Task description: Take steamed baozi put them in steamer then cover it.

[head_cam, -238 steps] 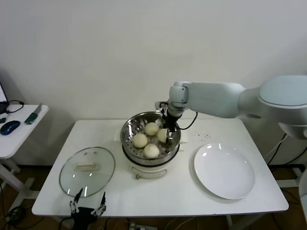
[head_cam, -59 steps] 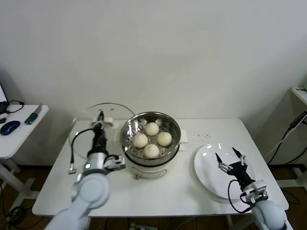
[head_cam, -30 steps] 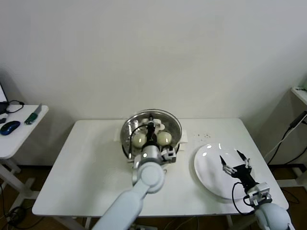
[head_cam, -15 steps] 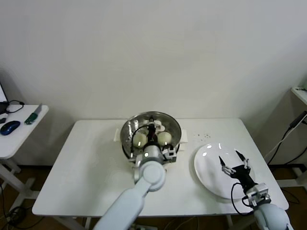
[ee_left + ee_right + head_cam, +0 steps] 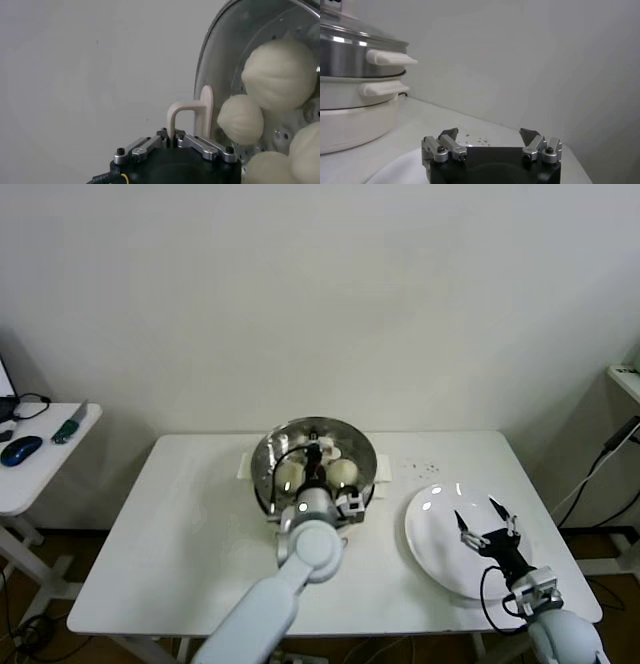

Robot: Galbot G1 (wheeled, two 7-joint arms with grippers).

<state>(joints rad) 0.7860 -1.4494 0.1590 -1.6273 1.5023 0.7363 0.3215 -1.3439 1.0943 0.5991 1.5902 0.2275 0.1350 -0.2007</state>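
The steamer (image 5: pixel 366 484) stands at the table's middle back on its cream-white pot base (image 5: pixel 355 117). The clear glass cover (image 5: pixel 352 446) lies over it; in the right wrist view the cover (image 5: pixel 345 31) rests on the steel rim. My left gripper (image 5: pixel 313 452) is shut on the cover's whitish bar handle (image 5: pixel 206 111), straight above the steamer. Through the glass I see the cream-white baozi (image 5: pixel 279 74) inside; two baozi (image 5: pixel 290 475) show in the head view, the others are hidden by the gripper. My right gripper (image 5: pixel 483 518) is open and empty over the white plate (image 5: pixel 440 556).
The flat white plate holds nothing. Small dark specks (image 5: pixel 422 469) lie on the table behind it. A low side table (image 5: pixel 30 469) with a blue mouse (image 5: pixel 20 449) and cables stands at the far left. A wall runs close behind the table.
Two seconds ago my left gripper held the cover tilted up to the left of the steamer; it has carried it over and down onto the steamer. The right gripper has stayed over the plate.
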